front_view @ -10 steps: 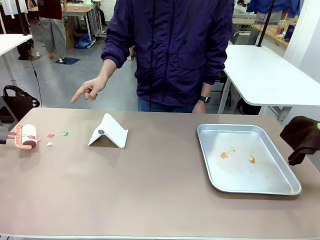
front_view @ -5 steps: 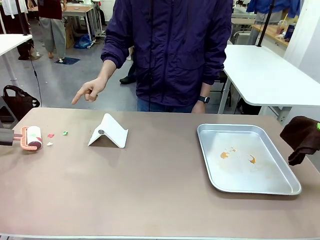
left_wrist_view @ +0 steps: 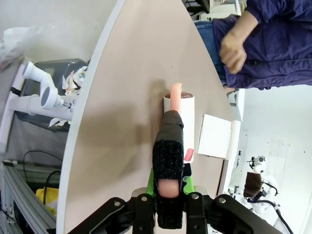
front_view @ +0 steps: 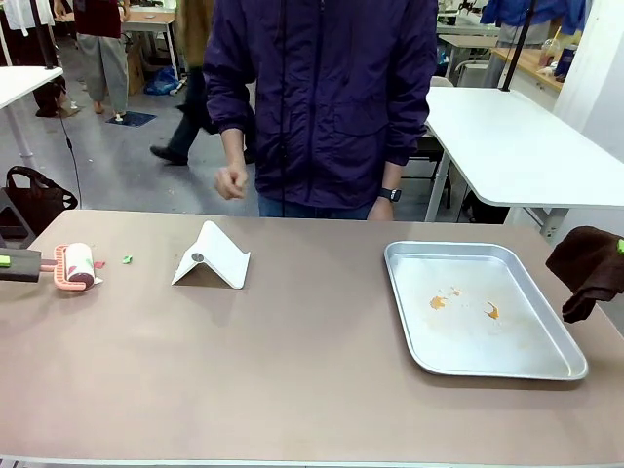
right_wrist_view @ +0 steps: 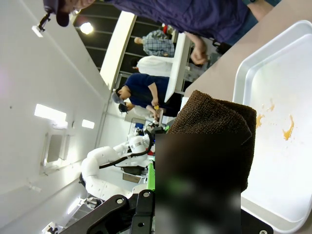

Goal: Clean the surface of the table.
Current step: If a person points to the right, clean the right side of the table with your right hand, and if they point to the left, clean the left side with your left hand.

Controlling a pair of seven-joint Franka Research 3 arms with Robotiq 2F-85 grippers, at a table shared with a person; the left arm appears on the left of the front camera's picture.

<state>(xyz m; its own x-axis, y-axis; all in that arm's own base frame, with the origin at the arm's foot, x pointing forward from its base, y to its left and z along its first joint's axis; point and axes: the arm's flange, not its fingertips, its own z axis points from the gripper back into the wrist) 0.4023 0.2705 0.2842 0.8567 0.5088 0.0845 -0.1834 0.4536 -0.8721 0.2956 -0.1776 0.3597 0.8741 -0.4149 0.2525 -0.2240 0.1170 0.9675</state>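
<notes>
At the left edge of the taupe table, my left gripper is shut on the handle of a pink-framed lint roller lying on the tabletop. Its white roll shows in the left wrist view with a red scrap stuck on it. A red scrap and a green scrap lie just right of the roller. At the right edge my right gripper is shut on a dark brown cloth, held off the table beside the tray. The cloth hides that gripper's fingers.
A white folded stand sits left of centre. A silver metal tray with orange stains lies at the right. A person in a purple jacket stands at the far side, one fist held above the table edge.
The left gripper has pushed the roller rightward over the scraps; the white scrap still shows at its right edge. The person has drawn back the pointing hand. The right arm has not moved.
</notes>
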